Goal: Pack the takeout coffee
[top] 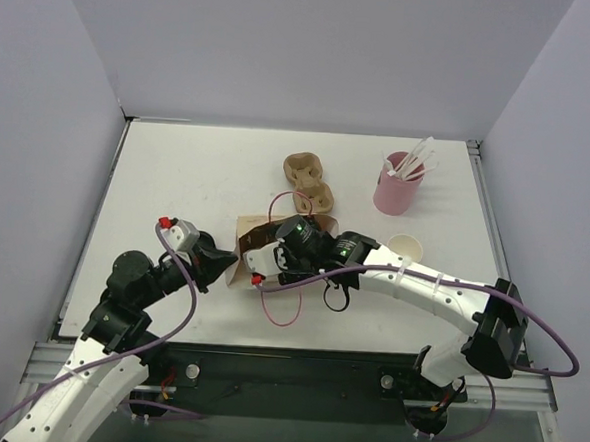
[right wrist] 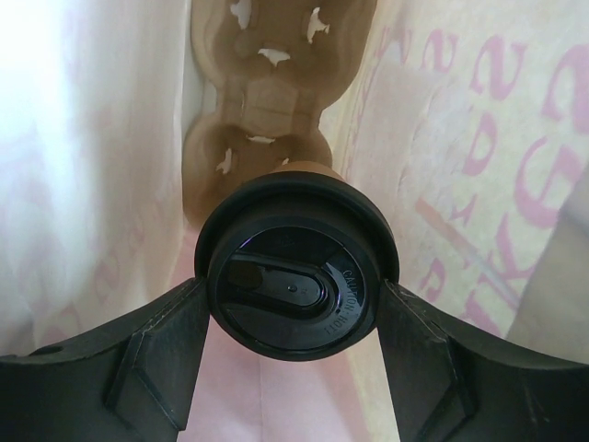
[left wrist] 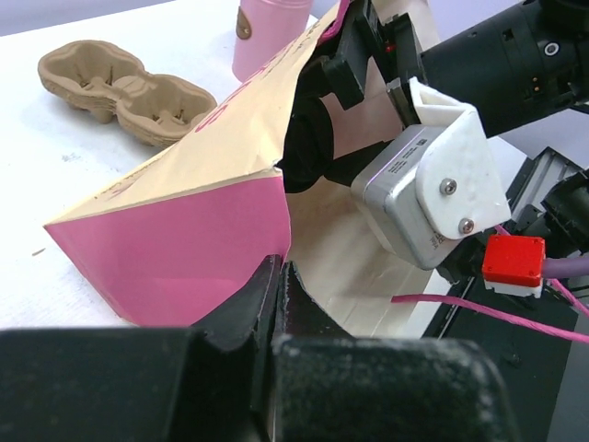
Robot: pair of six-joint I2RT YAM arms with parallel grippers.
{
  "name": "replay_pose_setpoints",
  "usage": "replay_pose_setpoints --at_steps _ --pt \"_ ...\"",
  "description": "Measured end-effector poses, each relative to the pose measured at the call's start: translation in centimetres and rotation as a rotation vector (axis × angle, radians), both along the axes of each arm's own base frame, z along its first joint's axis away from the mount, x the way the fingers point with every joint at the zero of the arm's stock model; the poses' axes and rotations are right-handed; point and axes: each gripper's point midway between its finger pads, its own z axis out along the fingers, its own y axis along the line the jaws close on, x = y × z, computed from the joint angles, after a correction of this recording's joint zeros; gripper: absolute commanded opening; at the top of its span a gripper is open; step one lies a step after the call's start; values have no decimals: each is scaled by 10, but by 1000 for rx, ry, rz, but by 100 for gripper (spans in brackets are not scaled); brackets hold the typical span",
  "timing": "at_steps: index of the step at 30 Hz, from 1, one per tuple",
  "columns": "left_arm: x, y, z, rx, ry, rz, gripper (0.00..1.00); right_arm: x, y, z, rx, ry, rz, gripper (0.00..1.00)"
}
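A paper bag (top: 246, 240), kraft with pink sides, stands on the table with its mouth up. My left gripper (left wrist: 280, 269) is shut on the bag's mouth edge where the pink side (left wrist: 175, 235) ends; in the top view it (top: 222, 264) is at the bag's left. My right gripper (right wrist: 293, 293) is deep inside the bag, shut on a brown coffee cup with a black lid (right wrist: 293, 281), above a pulp tray (right wrist: 262, 87) at the bag's bottom. Another open white cup (top: 406, 248) stands on the table to the right.
A second brown pulp tray (top: 308, 181) lies behind the bag, also in the left wrist view (left wrist: 120, 87). A pink cup with white sticks (top: 397, 187) stands at the back right. My right wrist camera housing (left wrist: 425, 189) fills the bag's mouth. Purple cables loop near the bag.
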Motion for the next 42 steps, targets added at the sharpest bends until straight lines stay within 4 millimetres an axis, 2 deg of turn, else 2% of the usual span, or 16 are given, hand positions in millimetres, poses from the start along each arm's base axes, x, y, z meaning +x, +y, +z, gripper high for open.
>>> replay_pose_setpoints --at_steps 1,2,7,13,20,27,34,42 --pt "1 1 0 -2 4 9 40 1 0 0 -2 0 1 42" --pt "4 3 -1 -1 8 27 45 2 -1 -1 -4 3 0 42" --pt "12 21 1 -2 112 170 52 0 4 1 21 16 -5 42" --pt "5 44 24 -87 199 318 53 -4 9 0 42 32 -13 42" --pt "4 50 10 -133 332 390 53 -7 12 -3 58 46 -28 42" --pt "6 45 -1 -171 395 391 54 -10 15 -3 77 54 -41 42" --pt "2 38 2 -227 382 348 54 -12 16 -3 92 62 -54 42" --pt "5 27 -5 -231 394 294 54 -12 15 -3 105 68 -75 42"
